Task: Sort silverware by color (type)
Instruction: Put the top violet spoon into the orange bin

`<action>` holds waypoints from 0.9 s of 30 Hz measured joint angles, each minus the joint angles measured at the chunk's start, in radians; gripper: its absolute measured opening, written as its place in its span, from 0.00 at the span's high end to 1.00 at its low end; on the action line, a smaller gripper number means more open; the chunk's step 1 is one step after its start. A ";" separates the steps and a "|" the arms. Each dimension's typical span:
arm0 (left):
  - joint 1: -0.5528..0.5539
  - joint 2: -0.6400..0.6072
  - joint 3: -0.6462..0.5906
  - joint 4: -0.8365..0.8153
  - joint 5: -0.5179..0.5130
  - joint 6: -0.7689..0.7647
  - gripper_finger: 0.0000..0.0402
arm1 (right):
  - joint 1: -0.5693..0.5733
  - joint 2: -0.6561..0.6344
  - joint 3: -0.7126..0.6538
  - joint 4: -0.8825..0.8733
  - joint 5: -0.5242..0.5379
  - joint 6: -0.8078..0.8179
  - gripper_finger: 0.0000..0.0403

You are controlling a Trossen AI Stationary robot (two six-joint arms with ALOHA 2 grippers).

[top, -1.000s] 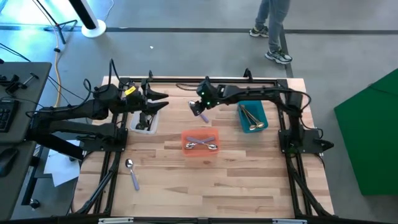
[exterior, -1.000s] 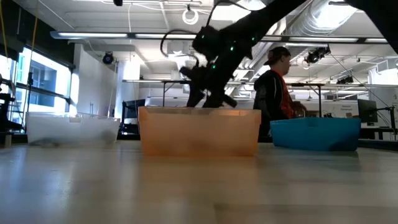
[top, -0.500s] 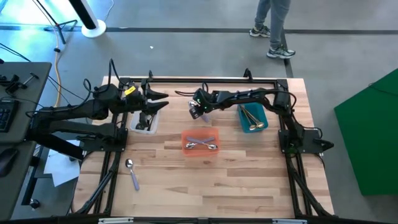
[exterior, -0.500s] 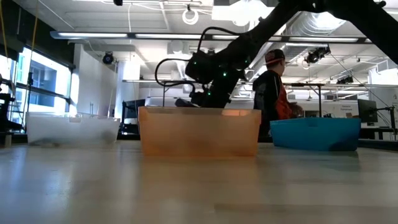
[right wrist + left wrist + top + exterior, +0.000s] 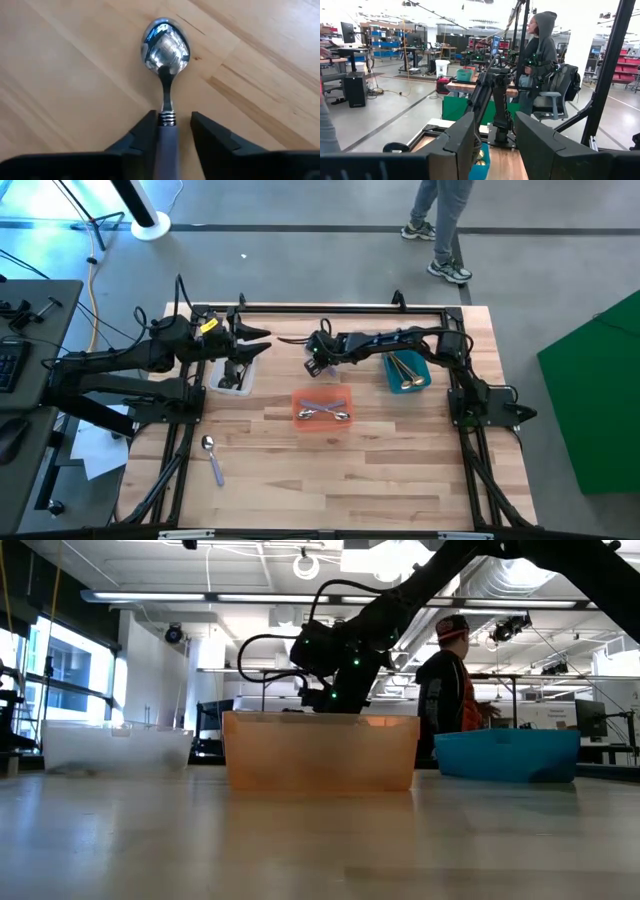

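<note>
Your right gripper [image 5: 170, 135] reaches low over the table [image 5: 400, 470] behind the orange bin [image 5: 321, 409], jaws closing on a lavender-handled spoon [image 5: 165, 50], likely bound for that bin's matching spoons; left jaws stand apart.

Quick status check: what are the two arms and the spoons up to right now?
Right gripper closing on a lavender-handled spoon just above the table behind the orange bin. Left gripper open, waiting over the clear bin. One spoon loose at front left.
</note>
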 joint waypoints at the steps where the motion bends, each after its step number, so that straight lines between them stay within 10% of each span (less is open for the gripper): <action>1: 0.000 0.000 0.000 0.000 -0.001 0.000 0.67 | 0.002 0.000 0.000 -0.008 0.006 -0.009 0.75; 8: 0.000 0.000 0.000 0.000 -0.003 -0.001 0.67 | 0.005 -0.001 -0.002 -0.025 -0.009 -0.021 0.95; 27: 0.000 0.000 0.000 -0.001 -0.003 -0.026 0.67 | 0.006 -0.067 -0.014 -0.047 -0.075 -0.105 0.95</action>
